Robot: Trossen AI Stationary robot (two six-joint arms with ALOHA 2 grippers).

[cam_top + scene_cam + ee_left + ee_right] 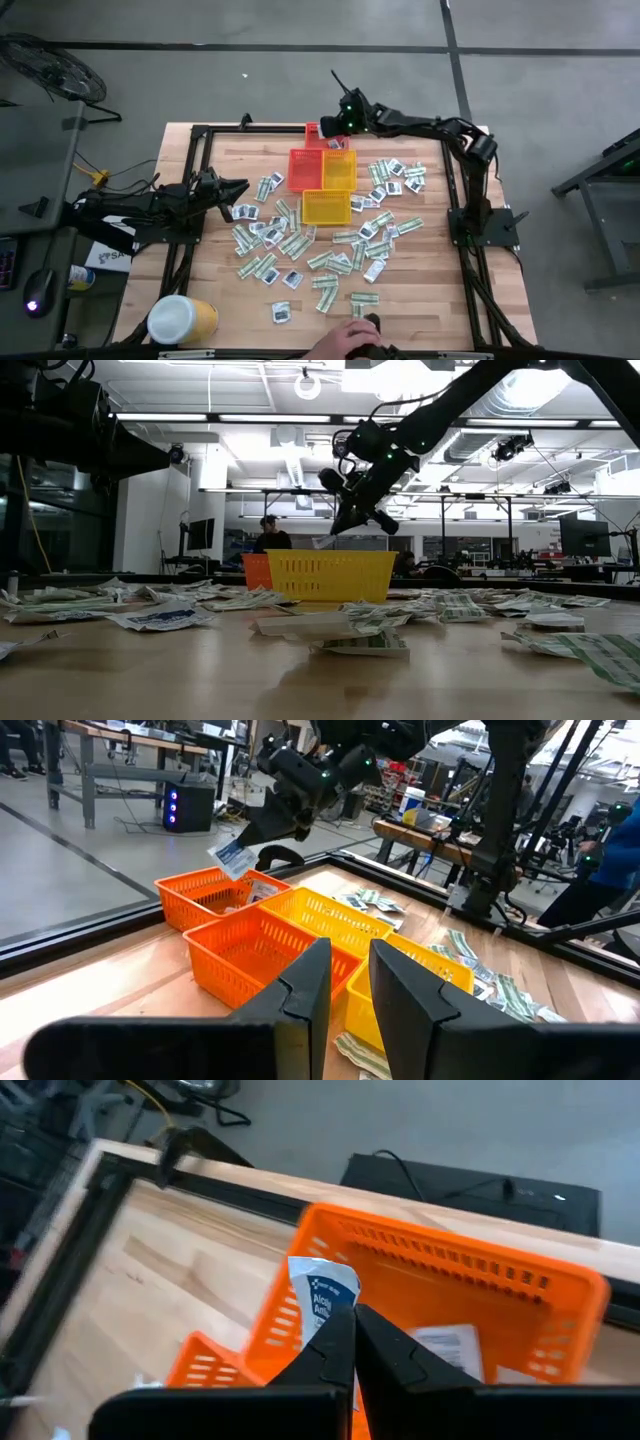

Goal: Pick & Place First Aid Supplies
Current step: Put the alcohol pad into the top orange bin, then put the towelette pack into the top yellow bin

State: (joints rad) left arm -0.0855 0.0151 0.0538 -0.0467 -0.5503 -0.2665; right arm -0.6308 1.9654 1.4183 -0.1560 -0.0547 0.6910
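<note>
Several first aid supplies (330,245), green-and-white strips and white squares with blue marks, lie scattered on the wooden table around a cluster of small baskets. My right gripper (333,128) hovers over the far reddish-orange basket (470,1295), shut on one white packet with blue print (322,1292). That basket holds another white packet (450,1345). An orange basket and two yellow baskets (307,168) stand nearer. My left gripper (240,187) waits at the table's left, pointing level toward the baskets, its fingers (310,985) a little apart with nothing between them. My right gripper pinches the white packet by its near edge (335,1320) between its two fingers. The fingers slant downward from the table's far right side. The rest of the packet (232,857) sticks out past the fingertips, slightly crumpled, lifted clear above the far basket.
A big yellow tub with a white lid (182,320) lies at the near left corner. A person's hand (350,340) shows at the near edge. Black frame rails (195,160) border the table. Bare wood lies at the far left (240,160).
</note>
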